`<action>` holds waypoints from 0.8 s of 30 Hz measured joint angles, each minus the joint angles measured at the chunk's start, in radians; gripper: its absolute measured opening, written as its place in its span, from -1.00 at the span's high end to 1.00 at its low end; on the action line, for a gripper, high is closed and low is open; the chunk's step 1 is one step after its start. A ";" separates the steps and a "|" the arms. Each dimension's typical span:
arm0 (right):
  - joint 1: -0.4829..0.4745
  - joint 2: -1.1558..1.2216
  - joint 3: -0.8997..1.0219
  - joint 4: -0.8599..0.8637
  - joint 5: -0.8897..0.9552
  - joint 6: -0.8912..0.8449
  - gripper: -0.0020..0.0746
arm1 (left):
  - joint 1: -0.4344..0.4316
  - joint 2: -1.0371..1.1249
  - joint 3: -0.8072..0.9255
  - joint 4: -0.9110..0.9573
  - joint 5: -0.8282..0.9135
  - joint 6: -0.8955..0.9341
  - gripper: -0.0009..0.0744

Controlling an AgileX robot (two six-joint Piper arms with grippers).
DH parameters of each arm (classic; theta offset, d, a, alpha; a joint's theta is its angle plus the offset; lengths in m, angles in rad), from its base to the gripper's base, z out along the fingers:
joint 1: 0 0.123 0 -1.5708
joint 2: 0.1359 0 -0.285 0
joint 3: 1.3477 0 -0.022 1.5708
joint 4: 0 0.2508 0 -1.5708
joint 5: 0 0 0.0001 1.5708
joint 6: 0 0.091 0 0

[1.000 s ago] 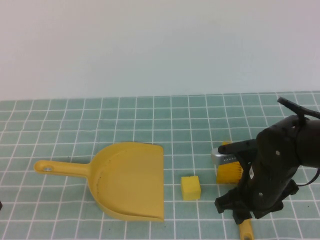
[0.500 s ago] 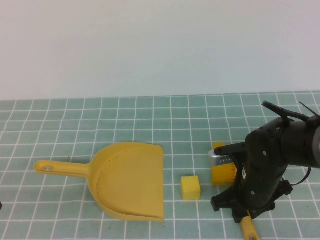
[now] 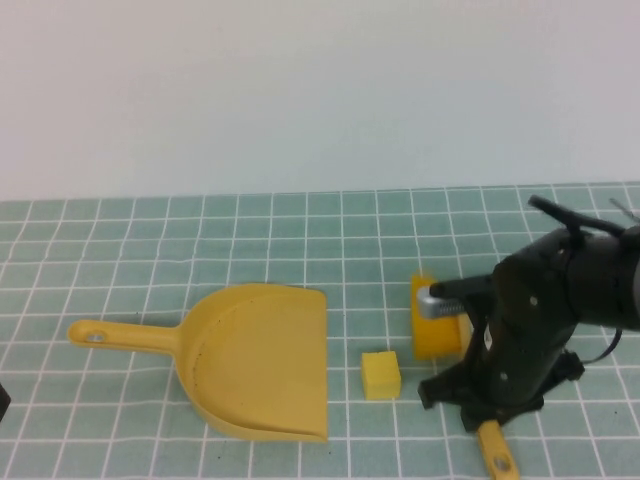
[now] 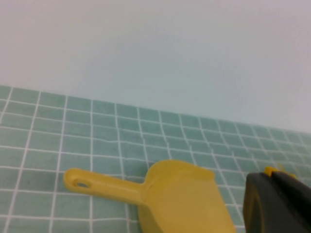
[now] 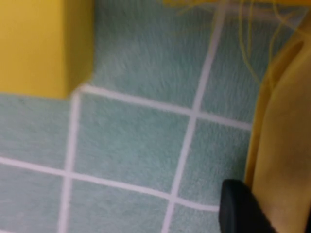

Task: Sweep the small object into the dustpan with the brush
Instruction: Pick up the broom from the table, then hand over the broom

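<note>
While the mustard-yellow dustpan [image 3: 255,362] lies flat on the green-tiled surface [image 3: 120,250], its rounded plastic scoop ends in a straight front edge that faces the small object [image 3: 381,375], a pale-yellow cube with a soft, foam-like look sitting just beside that edge without touching it. The dustpan's long thin handle, pierced by a hang hole, points away from the cube. On the cube's far side from the dustpan stands the brush [image 3: 437,322]: a block of bright orange-yellow bristles, near the cube but apart from it, with a tan-yellow plastic handle running back under the black right arm and showing again beyond it.

The right pincer [image 3: 462,392] is low over the brush handle, and the arm's bulk hides most of it. In the right wrist view a dark fingertip [image 5: 240,208] lies against the smooth handle; the pincer stands partly open, most likely gripping it.

The left pincer [image 4: 277,201] shows only as a dark edge in its own wrist view, well apart from the dustpan's handle end, closed on nothing. A pale plain wall [image 3: 320,90] rises behind the tiles.
</note>
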 joint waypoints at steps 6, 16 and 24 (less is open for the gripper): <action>0.000 -0.087 -0.081 -0.006 0.022 -0.002 0.45 | 0.000 0.000 0.000 -0.124 -0.003 0.000 0.97; 0.091 -0.216 -0.263 0.238 0.074 -0.261 0.45 | 0.000 0.024 0.000 -0.969 0.206 0.320 0.68; 0.287 -0.256 -0.359 0.285 0.133 -0.368 0.45 | 0.000 0.054 0.000 -1.011 0.227 0.360 -0.10</action>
